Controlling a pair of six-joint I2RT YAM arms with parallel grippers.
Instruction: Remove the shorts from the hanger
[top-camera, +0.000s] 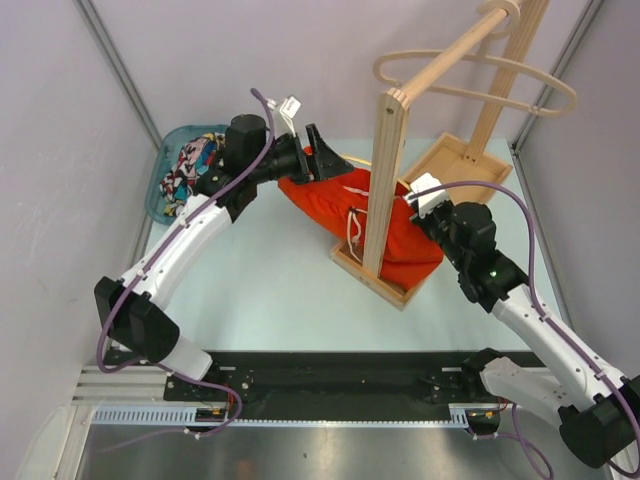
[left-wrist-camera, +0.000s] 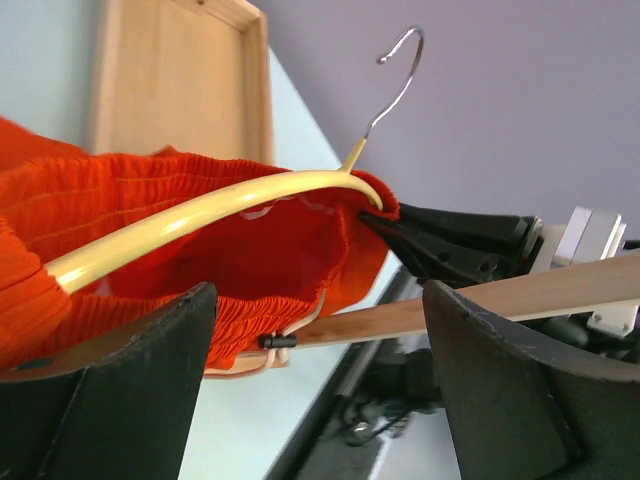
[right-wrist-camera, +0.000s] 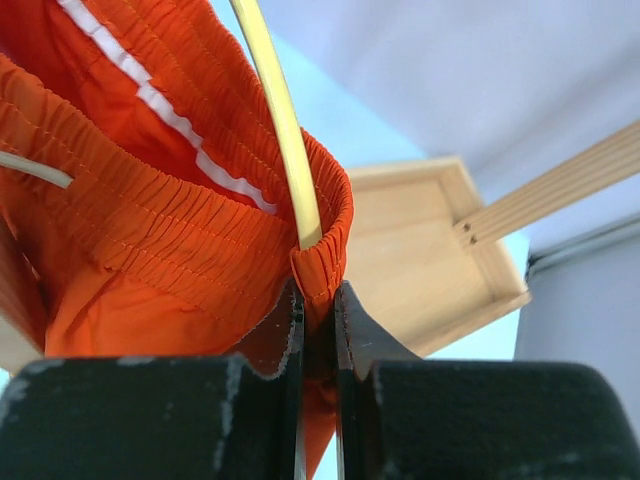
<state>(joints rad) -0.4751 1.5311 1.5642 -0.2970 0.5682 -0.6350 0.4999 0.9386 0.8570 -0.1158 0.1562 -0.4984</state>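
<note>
Orange shorts (top-camera: 330, 200) hang on the yellow hanger (left-wrist-camera: 190, 218), pinched at one end.
The right gripper (right-wrist-camera: 318, 312) is clamped on their waistband beside the wooden rack (top-camera: 385, 180); the left gripper (left-wrist-camera: 318, 298) gapes wide at their far-left end. The comic-print shorts (top-camera: 195, 160) lie in the teal basket (top-camera: 153, 195), far left.

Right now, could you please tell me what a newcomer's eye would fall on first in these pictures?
The bright orange shorts hang above the table by a wooden stand, a yellow hanger inside their waistband. The right tool pinches the waistband's end, while the left tool gapes open beside them. Far left, printed shorts lie in a teal basket.
</note>
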